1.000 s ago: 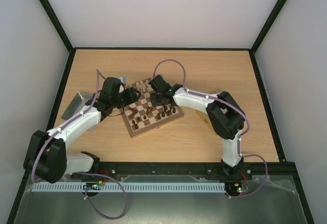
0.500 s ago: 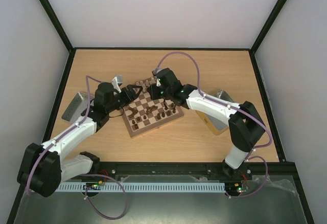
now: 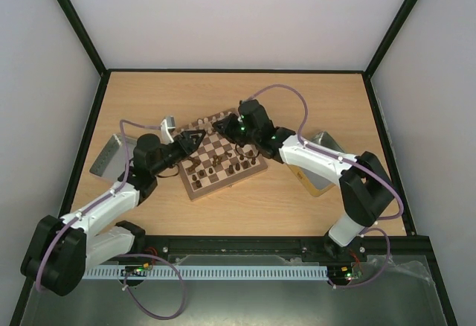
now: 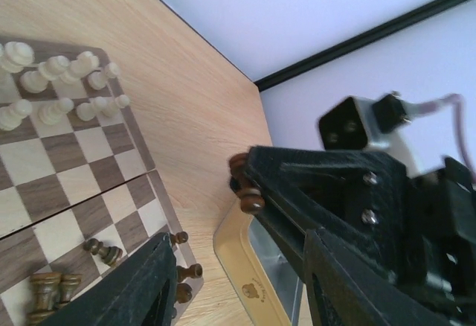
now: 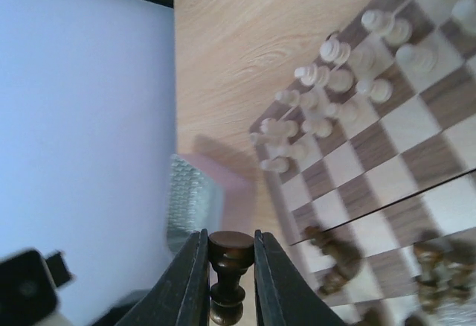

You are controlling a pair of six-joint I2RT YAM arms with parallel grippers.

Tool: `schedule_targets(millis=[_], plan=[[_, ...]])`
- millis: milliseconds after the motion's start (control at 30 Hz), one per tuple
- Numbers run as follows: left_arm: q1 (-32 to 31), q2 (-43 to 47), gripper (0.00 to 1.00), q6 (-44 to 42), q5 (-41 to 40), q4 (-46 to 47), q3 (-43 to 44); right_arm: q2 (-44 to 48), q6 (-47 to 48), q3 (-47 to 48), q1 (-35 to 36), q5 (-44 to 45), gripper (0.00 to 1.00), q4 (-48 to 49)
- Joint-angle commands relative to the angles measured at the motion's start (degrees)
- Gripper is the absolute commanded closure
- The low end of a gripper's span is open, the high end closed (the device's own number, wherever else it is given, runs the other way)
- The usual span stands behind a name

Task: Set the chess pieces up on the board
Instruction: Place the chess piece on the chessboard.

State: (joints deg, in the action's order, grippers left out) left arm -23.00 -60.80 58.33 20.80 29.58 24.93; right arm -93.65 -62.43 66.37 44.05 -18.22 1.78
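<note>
The board (image 3: 195, 190) lies tilted at the table's middle. Cream pieces (image 3: 210, 123) crowd its far edge and dark brown pieces (image 3: 219, 164) stand and lie on its near half. My right gripper (image 3: 222, 127) hovers over the board's far part, shut on a dark brown piece (image 5: 230, 255) held by its base between the fingers (image 5: 230, 266). That piece also shows in the left wrist view (image 4: 245, 186). My left gripper (image 3: 190, 141) is open and empty at the board's left edge, and it faces the right gripper (image 4: 238, 289). Cream pieces show in both wrist views (image 4: 59, 88) (image 5: 335, 88).
A silver metal tray (image 3: 110, 155) lies left of the board and also shows in the right wrist view (image 5: 190, 207). A yellow-rimmed tin (image 3: 316, 166) lies to the right under the right arm, seen too in the left wrist view (image 4: 256, 270).
My left arm has drawn back left, but its gripper is still at the board's left edge. My right arm has stretched out rightward, still holding the dark piece over the far side.
</note>
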Motion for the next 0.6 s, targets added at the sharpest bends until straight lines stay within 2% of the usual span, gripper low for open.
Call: schedule_targets(millis=[0,133,333,567], plan=[[-2.4,2.6,0.51,-7.2,-1.8,6.8,-1.0,1.9,-22.8,-4.0,-0.8,-6.6,0.86,13.2],[-4.4,4.2,0.55,-13.7,-5.0,5.4,-0.7,1.7,-31.5,-5.8,-1.0,-9.3,0.87,17.2],[-4.9,2.6,0.66,-18.8,-5.5,3.6,0.5,1.7,-37.6,-7.7,-1.1,-12.7,0.87,21.4],[-4.9,1.2,0.63,-21.8,-5.9,2.9,2.6,2.2,-38.2,-8.4,-1.1,-14.0,0.87,21.5]])
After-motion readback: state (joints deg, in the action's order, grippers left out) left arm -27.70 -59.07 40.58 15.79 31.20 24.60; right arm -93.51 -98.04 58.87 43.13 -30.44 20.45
